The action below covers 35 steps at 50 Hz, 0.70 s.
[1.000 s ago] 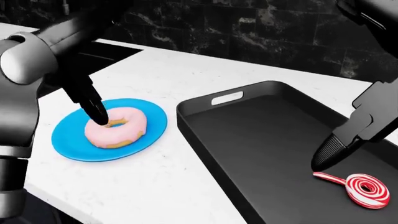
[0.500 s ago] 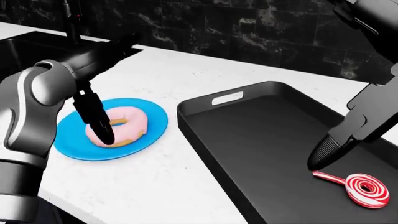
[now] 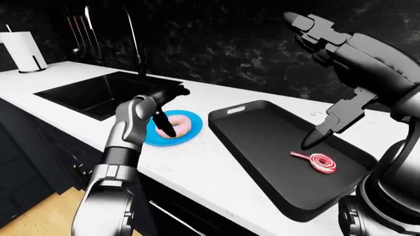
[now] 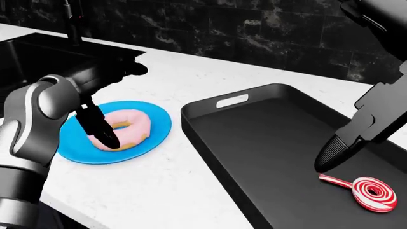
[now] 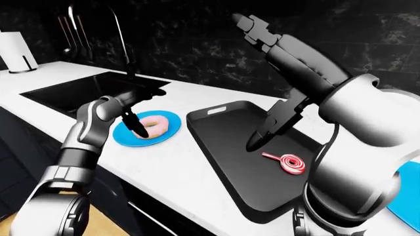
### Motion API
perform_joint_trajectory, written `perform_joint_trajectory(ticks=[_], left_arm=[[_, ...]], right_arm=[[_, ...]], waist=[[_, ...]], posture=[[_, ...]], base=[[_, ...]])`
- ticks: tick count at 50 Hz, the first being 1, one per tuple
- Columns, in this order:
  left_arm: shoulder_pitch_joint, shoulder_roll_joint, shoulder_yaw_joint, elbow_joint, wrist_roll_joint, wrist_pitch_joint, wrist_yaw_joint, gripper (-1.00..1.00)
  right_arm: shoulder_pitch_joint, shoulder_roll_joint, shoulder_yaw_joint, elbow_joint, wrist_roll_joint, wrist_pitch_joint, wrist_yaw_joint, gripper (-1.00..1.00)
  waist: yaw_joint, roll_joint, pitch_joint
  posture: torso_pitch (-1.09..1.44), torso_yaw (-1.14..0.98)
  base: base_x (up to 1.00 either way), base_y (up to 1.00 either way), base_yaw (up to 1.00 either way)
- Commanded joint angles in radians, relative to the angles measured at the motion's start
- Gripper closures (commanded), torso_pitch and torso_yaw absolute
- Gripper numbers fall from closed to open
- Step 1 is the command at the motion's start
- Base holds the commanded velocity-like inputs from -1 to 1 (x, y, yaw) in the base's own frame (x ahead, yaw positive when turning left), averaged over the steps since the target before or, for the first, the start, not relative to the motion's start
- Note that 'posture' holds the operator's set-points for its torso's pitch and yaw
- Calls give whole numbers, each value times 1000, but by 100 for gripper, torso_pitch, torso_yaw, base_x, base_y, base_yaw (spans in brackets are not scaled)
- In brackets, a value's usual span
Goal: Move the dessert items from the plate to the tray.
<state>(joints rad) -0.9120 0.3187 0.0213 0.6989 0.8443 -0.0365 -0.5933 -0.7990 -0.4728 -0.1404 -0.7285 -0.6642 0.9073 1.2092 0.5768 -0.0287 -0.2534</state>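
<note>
A pink-iced donut [image 4: 130,125] lies on a blue plate [image 4: 159,119] on the white counter, left of the black tray [image 4: 267,133]. My left hand [image 4: 101,128] is open. One dark finger [image 4: 105,136] lies down across the donut's left side, and the other fingers stick out above the plate toward the back wall. A red-and-white swirl lollipop [image 4: 372,192] lies in the tray's lower right part. My right hand [image 4: 337,149] is open and empty, one fingertip hanging just above the lollipop's stick.
A black sink [image 3: 98,91] with a tall faucet [image 3: 134,39] is left of the plate. A paper towel roll [image 3: 23,51] stands at the far left. A black tiled wall runs along the top. A blue object [image 5: 407,196] shows at the right edge.
My left hand's finger slid from the donut's hole down to its lower left edge, and the left arm dropped lower in the view. The right hand barely moved. The donut stays on the plate.
</note>
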Motion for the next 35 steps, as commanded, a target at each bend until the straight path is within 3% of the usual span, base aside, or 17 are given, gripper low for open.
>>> perform_joint_trajectory(ticks=[1, 35], left_arm=[[-42, 10, 11, -30, -1, -13, 23, -64], [-33, -10, -9, 139, 22, -52, 118, -41]], right_arm=[[-27, -8, -9, -3, -8, -9, -14, -100], [7, 5, -16, 1, 10, -37, -44, -100]], waist=[[0, -1, -11], [-5, 0, -16]], posture=[[-41, 49], [-41, 49]], base=[[0, 0, 0], [0, 0, 0]])
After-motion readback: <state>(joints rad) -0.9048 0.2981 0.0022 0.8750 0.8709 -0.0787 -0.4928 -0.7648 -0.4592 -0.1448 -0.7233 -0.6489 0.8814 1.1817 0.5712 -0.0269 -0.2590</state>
